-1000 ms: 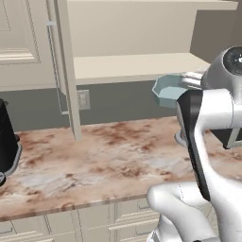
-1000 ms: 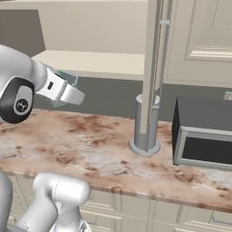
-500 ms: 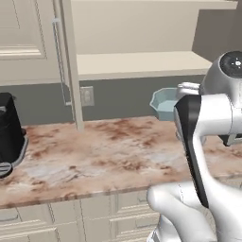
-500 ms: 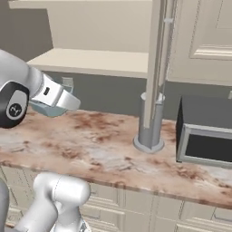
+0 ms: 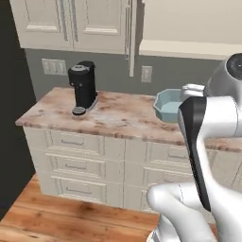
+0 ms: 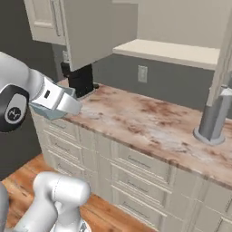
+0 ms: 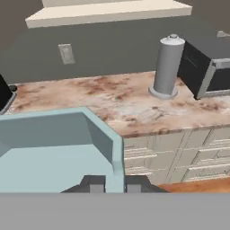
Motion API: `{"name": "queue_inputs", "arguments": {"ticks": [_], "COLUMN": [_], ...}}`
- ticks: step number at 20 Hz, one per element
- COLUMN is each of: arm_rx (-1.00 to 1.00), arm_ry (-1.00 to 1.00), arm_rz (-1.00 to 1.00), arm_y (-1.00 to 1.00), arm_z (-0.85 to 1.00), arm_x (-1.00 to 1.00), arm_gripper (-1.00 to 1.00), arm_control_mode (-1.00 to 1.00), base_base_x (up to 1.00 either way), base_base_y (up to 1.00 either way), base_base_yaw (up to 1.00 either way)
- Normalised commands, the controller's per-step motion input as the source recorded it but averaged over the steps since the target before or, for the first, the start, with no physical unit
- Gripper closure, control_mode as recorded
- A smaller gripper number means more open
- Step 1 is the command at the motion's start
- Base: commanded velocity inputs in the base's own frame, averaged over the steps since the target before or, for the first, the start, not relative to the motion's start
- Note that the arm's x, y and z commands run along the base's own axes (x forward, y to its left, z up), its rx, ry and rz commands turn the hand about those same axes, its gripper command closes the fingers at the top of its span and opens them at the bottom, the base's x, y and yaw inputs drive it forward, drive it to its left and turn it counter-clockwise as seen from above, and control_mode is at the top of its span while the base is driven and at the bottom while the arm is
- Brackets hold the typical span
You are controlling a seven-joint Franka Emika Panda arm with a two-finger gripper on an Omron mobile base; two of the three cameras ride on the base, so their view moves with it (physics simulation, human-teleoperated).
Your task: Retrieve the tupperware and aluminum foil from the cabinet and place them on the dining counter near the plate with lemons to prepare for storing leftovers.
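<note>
My gripper (image 7: 112,184) is shut on the near rim of the tupperware (image 7: 54,152), a pale blue-grey tub held level in the air. From the left base the tupperware (image 5: 168,105) shows beside my arm, in front of the worktop. From the right base it (image 6: 45,111) peeks out under my white hand. The cabinet (image 6: 86,31) stands open, its door swung out and its cream shelf (image 5: 189,47) bare where it shows. The aluminum foil, the dining counter, the plate and the lemons are out of view.
A marbled worktop (image 5: 118,113) over cream drawers runs ahead. On it stand a black coffee machine (image 5: 83,87), a grey canister (image 7: 167,67) and a dark microwave (image 7: 206,67). Wooden floor (image 5: 71,217) lies between me and the drawers.
The whole picture has shifted: the base has backed off and turned, so the worktop is farther away and drawers and floor show. The tupperware stays in my shut gripper.
</note>
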Motion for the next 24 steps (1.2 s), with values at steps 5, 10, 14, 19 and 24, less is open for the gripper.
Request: {"name": "queue_inputs", "arguments": {"ticks": [5, 10, 14, 19, 24], "arm_rx": [0.00, 0.00, 0.00, 0.00, 0.00], "arm_ry": [0.00, 0.00, 0.00, 0.00, 0.00], "arm_rz": [0.00, 0.00, 0.00, 0.00, 0.00], "arm_y": [0.00, 0.00, 0.00, 0.00, 0.00], "arm_z": [0.00, 0.00, 0.00, 0.00, 0.00], "arm_x": [0.00, 0.00, 0.00, 0.00, 0.00], "arm_gripper": [1.00, 1.00, 1.00, 1.00, 1.00], "arm_control_mode": [1.00, 1.00, 1.00, 1.00, 1.00], "base_base_x": [-0.05, 0.00, -0.13, -0.27, 0.00], "base_base_y": [0.60, 0.04, 0.00, 0.00, 0.00], "base_base_yaw": [0.89, 0.96, 1.00, 1.00, 0.99]}}
